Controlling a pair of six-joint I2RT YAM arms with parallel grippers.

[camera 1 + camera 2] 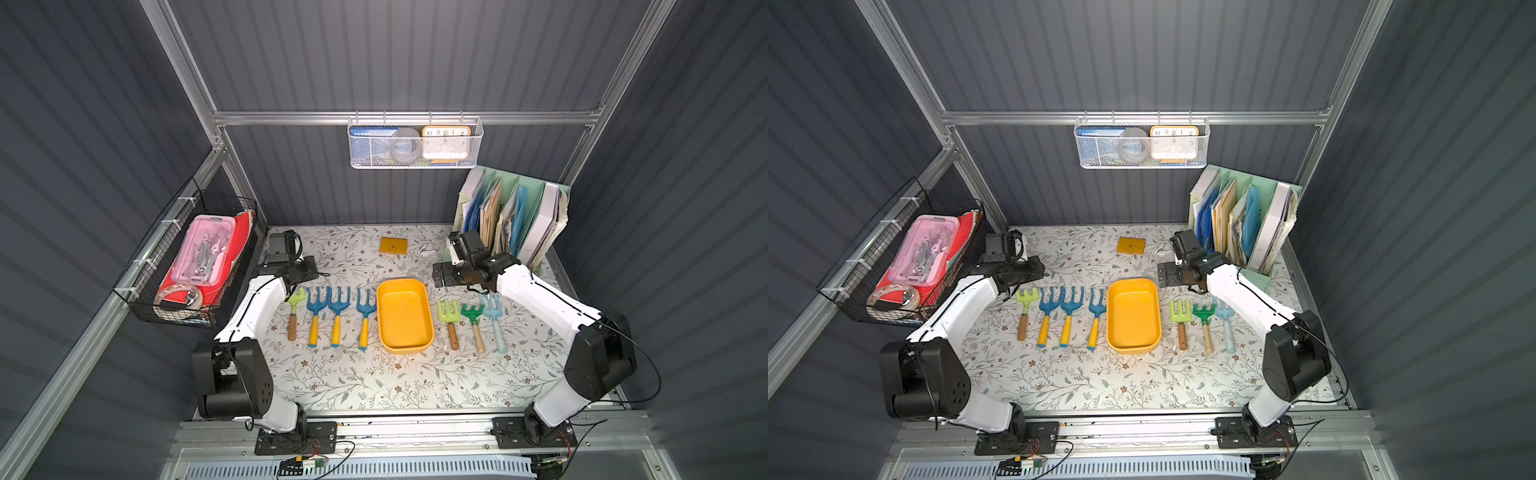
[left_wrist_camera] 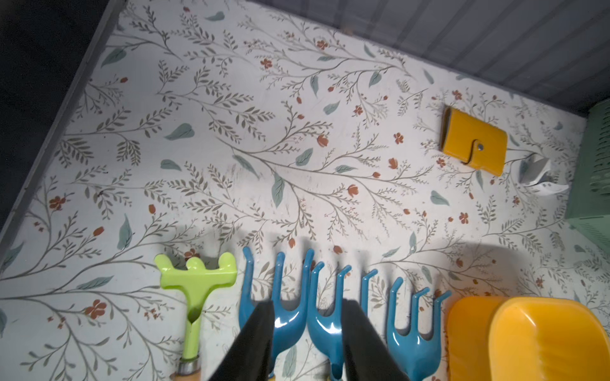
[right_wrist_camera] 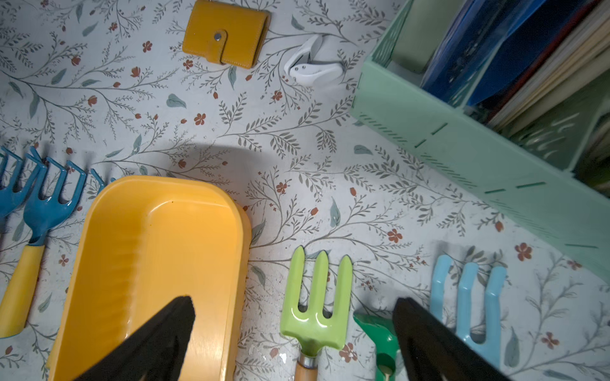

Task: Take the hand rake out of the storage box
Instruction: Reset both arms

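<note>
The mustard-yellow storage box (image 1: pixel 405 316) (image 1: pixel 1133 316) stands empty in the middle of the table. Several hand rakes lie on the table on both sides of it. To its left are a lime rake (image 1: pixel 296 299) and three blue rakes with yellow handles (image 1: pixel 338 305). To its right are a lime one (image 1: pixel 448 311), a dark green one (image 1: pixel 473 312) and a pale blue one (image 1: pixel 494 307). My left gripper (image 1: pixel 309 270) (image 2: pixel 308 305) hovers over the blue rake heads (image 2: pixel 326 326), jaws apart, holding nothing. My right gripper (image 1: pixel 440 274) (image 3: pixel 293 301) stands wide open above the box (image 3: pixel 158 250) and the lime rake (image 3: pixel 317 316).
A yellow wallet (image 1: pixel 392 245) and a small white clip (image 1: pixel 426 250) lie near the back wall. A mint-green file organiser (image 1: pixel 511 216) fills the back right corner. A black wire basket (image 1: pixel 195 266) hangs on the left wall. A white mesh basket (image 1: pixel 415 143) hangs on the back rail.
</note>
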